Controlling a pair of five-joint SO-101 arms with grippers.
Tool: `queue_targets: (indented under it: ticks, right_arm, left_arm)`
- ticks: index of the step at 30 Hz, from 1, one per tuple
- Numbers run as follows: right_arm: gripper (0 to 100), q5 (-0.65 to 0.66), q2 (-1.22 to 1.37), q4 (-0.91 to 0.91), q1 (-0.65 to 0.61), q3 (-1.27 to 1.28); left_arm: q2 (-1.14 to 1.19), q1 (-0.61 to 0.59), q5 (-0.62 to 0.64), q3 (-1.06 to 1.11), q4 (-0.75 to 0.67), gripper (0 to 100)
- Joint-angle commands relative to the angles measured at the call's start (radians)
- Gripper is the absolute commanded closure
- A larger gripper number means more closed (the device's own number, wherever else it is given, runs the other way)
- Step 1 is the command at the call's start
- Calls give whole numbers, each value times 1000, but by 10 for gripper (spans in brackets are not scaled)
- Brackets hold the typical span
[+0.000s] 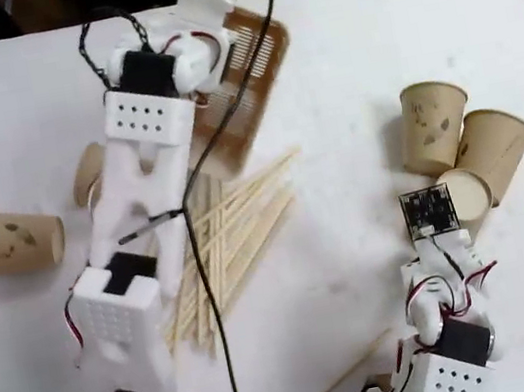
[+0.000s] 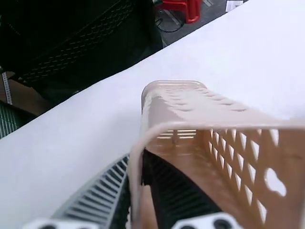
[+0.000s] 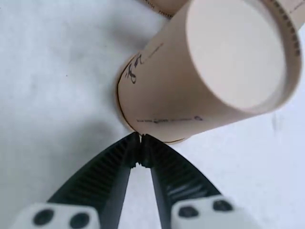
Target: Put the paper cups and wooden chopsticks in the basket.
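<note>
The brown slotted basket sits at the back centre of the table. My left gripper is shut on the basket's rim, one finger outside the wall and one inside. Wooden chopsticks lie fanned out beside the left arm. At the right, two paper cups stand close together. A third cup leans base-up against them, and my right gripper is shut on this cup at its rim. Another cup lies on its side at the far left. One more cup pokes out from under the left arm.
A single chopstick lies near the front edge between the two arm bases. A black cable trails across the chopstick pile. Bare white table stretches between the basket and the right-hand cups.
</note>
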Motion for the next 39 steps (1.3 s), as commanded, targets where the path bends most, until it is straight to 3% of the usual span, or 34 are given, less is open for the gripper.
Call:
queue_targets:
  ticks: [1,12,23,29,39]
  right_arm:
    - [981,6,-8,-2,-1,-9]
    - [981,6,-8,-2,-1,-8]
    - [981,6,-8,-1,5,-5]
    - [981,6,-8,-1,-1,-5]
    - [981,6,-8,-1,-1,-6]
  left_arm:
    - [1,-27,-9,-35,69,980]
    - [8,-18,-3,-241,473,980]
    - [-142,-18,-2,-123,485,980]
    - [-96,7,-63,-106,397,980]
    - [76,58,-68,-107,38,976]
